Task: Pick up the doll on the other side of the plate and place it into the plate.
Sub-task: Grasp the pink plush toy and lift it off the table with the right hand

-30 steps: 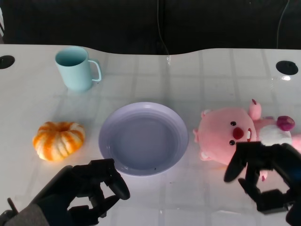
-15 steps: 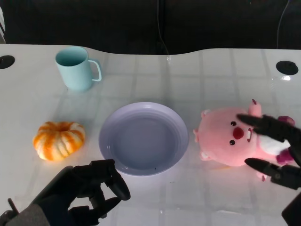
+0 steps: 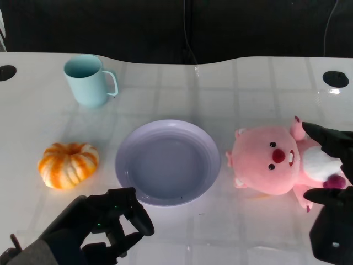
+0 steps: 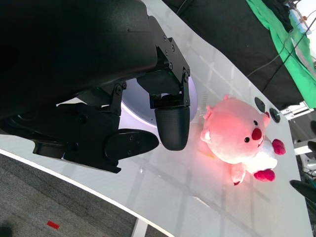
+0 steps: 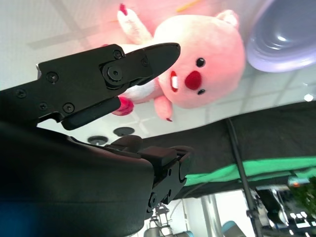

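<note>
The pink doll (image 3: pixel 273 161) lies on the table (image 3: pixel 220 83) near its right edge, just right of the plate (image 3: pixel 168 162). The right hand (image 3: pixel 331 165) hovers over the doll's body, fingers spread, grasping nothing. The left hand (image 3: pixel 105 221) rests curled and empty at the table's near edge.

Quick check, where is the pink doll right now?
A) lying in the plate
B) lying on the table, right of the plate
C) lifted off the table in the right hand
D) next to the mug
B: the pink doll lies on the table just right of the plate, with the right hand open around its far end, fingers spread and not yet closed on it.
</note>
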